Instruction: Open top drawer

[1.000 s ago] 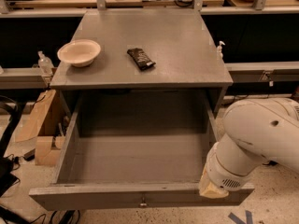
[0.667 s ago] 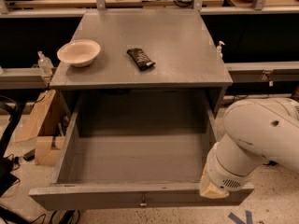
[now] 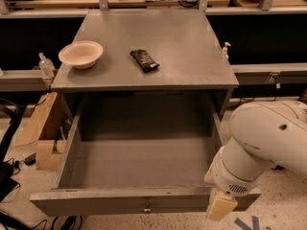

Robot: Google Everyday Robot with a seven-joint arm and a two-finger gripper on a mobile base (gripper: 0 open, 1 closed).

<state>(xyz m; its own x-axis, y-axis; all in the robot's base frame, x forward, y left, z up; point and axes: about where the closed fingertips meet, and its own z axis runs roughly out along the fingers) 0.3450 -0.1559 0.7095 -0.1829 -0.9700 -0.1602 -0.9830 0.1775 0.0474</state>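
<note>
The top drawer (image 3: 144,162) is a deep grey box that stands pulled far out of the grey cabinet, and its inside holds nothing. Its wide grey front (image 3: 96,202) faces me at the bottom of the camera view, with a small round metal knob (image 3: 147,208) at centre. My white arm (image 3: 268,138) comes in from the right. My gripper (image 3: 220,206) shows as a tan tip hanging at the right end of the drawer front, partly hidden by the wrist. The lower drawers are out of view.
On the cabinet top (image 3: 192,56) sit a cream bowl (image 3: 80,54) and a dark snack bar (image 3: 144,60). A cardboard box (image 3: 41,133) leans on the floor at the left. Small bottles (image 3: 45,65) stand on the side rails. Benches run behind.
</note>
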